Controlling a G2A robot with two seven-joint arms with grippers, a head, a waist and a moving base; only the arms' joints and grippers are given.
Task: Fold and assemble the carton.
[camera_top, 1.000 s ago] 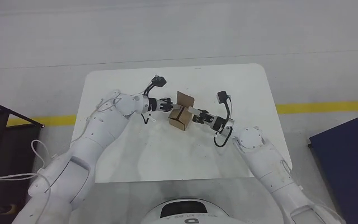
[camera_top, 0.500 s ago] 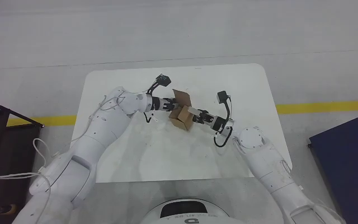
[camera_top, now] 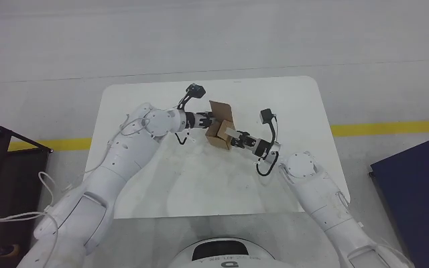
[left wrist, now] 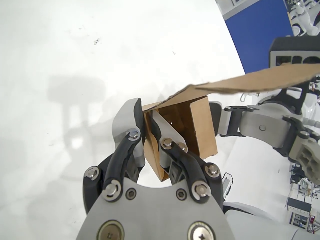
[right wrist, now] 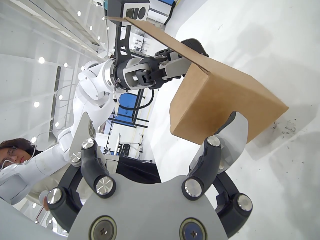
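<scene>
A small brown cardboard carton (camera_top: 218, 132) sits tilted near the middle of the white tabletop (camera_top: 201, 181), caught between the robot's two arms; whether its base rests on the surface cannot be told. On one side of the carton, the left gripper (left wrist: 146, 116) has its fingers (left wrist: 137, 112) closed narrowly on a wall at the open mouth, one outside and one inside. On the opposite, closed side of the carton, the right gripper (right wrist: 160, 128) stands with its fingers spread wide and holds nothing: one finger lies against the carton's plain face, the other hangs well apart from it. The carton's long lid flap (right wrist: 160, 38) is unfolded, rising from the carton's top edge and standing up at the back, beyond both grippers. Folding looks only partly done, with the mouth open and the lid not yet down. The next move likely turns on that flap: its free edge stands up at the back of the carton, so the right arm could fold it down while the left holds the carton steady.
</scene>
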